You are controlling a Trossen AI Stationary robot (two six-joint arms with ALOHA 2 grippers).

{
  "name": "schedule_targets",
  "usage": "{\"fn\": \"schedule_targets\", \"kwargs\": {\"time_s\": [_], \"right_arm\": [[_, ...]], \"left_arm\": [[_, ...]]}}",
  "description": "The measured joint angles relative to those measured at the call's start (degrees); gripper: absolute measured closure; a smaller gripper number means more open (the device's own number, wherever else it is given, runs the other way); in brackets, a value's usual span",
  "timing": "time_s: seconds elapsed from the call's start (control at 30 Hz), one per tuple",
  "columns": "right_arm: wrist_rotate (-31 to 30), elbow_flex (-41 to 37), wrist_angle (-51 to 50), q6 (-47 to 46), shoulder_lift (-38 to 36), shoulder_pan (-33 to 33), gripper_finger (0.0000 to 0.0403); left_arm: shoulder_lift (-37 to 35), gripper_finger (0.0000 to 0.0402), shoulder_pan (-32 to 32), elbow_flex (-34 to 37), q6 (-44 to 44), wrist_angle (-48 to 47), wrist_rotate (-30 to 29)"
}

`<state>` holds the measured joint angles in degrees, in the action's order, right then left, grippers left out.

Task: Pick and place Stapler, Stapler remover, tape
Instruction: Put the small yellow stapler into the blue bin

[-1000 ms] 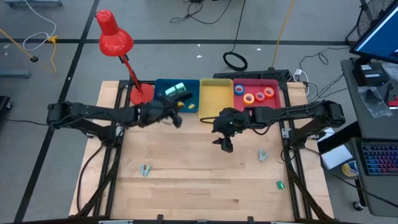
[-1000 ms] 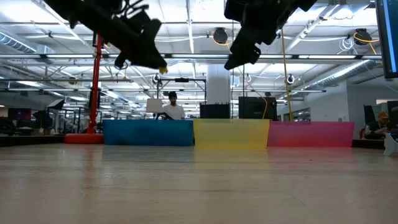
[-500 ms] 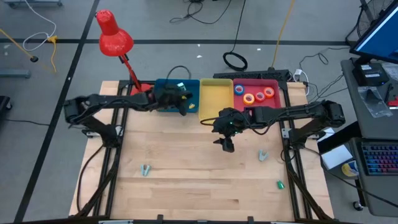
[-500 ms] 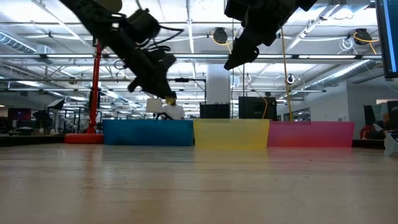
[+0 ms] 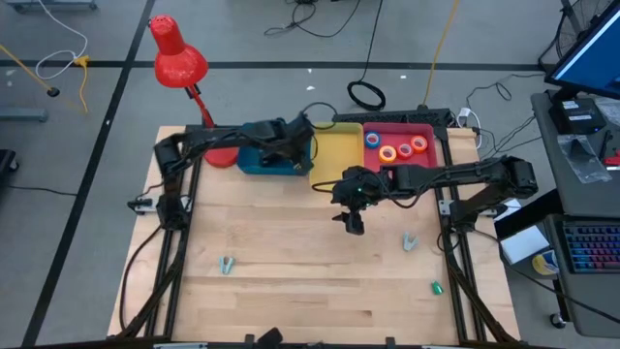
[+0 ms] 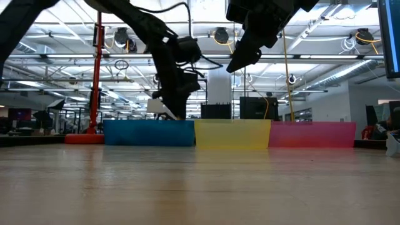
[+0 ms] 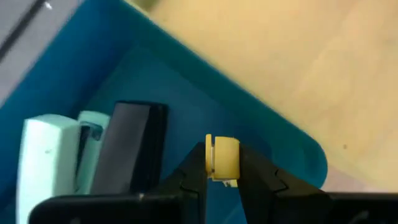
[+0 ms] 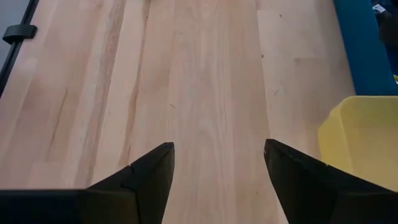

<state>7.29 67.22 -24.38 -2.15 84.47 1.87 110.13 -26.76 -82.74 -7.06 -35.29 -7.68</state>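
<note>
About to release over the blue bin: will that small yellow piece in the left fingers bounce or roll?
The yellow piece, pinched by the left gripper, looks small and light, so a slight bounce seems possible. The blue bin has walls that should contain it. It seems blocky, so unlikely to roll.

blue bin point(image 5: 254, 165), yellow bin point(image 5: 334, 147), red bin point(image 5: 426, 153). red lamp point(image 5: 177, 58). orange, red, blue tape rolls point(image 5: 391, 149) in red bin. pale wood table point(image 5: 310, 281). dark left gripper point(image 7: 222, 168) holds a yellow piece point(image 7: 222, 157); pale green stapler point(image 7: 43, 155).
</note>
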Motion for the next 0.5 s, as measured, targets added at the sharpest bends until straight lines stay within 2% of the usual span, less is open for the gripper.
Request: {"fn": "schedule_targets", "kwargs": {"time_s": [0.13, 0.3, 0.5], "right_arm": [[0.2, 0.0, -0.2, -0.1, 0.0, 0.0, 0.0161], [0.2, 0.0, -0.4, -0.2, 0.0, 0.0, 0.0163], [0.2, 0.0, -0.4, -0.2, 0.0, 0.0, 0.0163]], "left_arm": [[3.2, 0.0339, -0.7, -3.2, -0.6, -3.6, 0.6], [3.9, 0.0339, -1.5, -3.2, -0.8, -4.9, 3.4], [4.8, 0.0339, -2.5, -2.7, -0.7, -5.5, 3.9]]}}
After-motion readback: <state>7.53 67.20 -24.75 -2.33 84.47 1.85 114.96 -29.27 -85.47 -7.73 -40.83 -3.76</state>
